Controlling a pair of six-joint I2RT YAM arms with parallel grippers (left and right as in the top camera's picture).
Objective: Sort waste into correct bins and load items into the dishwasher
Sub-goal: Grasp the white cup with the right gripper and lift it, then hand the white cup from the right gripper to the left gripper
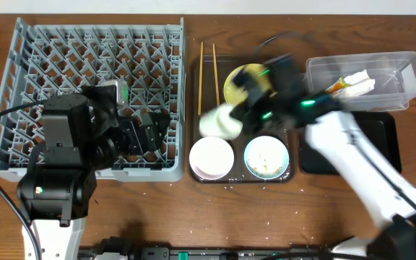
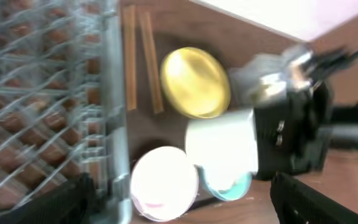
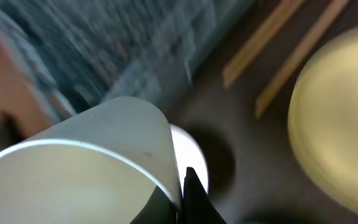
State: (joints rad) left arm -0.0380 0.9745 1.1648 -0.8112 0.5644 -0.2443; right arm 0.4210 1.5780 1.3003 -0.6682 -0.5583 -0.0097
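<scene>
My right gripper point(image 1: 243, 114) point(image 3: 182, 190) is shut on the rim of the small white cup point(image 1: 219, 121) point(image 3: 86, 168) point(image 2: 222, 148), which it holds tilted above the brown tray point(image 1: 193, 108). On that tray lie the yellow plate point(image 1: 241, 83) point(image 2: 196, 82), the chopsticks point(image 1: 208, 72) point(image 3: 278, 43), the white bowl point(image 1: 211, 157) point(image 2: 165, 183) and the light blue bowl point(image 1: 266, 157) with whitish scraps in it. My left gripper point(image 1: 146, 133) point(image 2: 185, 208) hangs open over the grey dishwasher rack's point(image 1: 92, 65) near right corner, holding nothing.
The clear tub point(image 1: 367, 79) at the back right holds a white wrapper point(image 1: 356, 83) and an orange-green sachet. The black tray point(image 1: 381, 141) lies in front of it, partly under my right arm. Loose grains dot the wood near the front.
</scene>
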